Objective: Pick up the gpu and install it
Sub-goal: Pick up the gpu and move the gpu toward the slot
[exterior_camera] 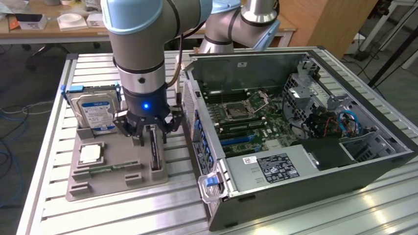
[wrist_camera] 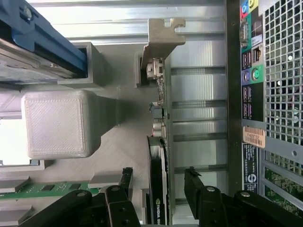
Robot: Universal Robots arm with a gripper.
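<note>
A hard drive (exterior_camera: 95, 113) stands at one end of the grey holder tray (exterior_camera: 98, 188). Over the tray's case-side edge the gripper (exterior_camera: 149, 137) hangs with jaws wide, one finger on each side of the gpu (exterior_camera: 155, 156). The card stands on edge in its slot directly beneath, apparently untouched. Its long axis runs along the tray, parallel to the computer case (exterior_camera: 313, 161), with the bracket (wrist_camera: 161, 40) toward the hard-drive end.

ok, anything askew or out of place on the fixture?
Nothing stands out. The gpu stands on edge in its slot on the grey fixture, with the open tool straddling it, a gap on each side. The hard drive stands in its holder, and the memory stick stands on edge in its holders.
</note>
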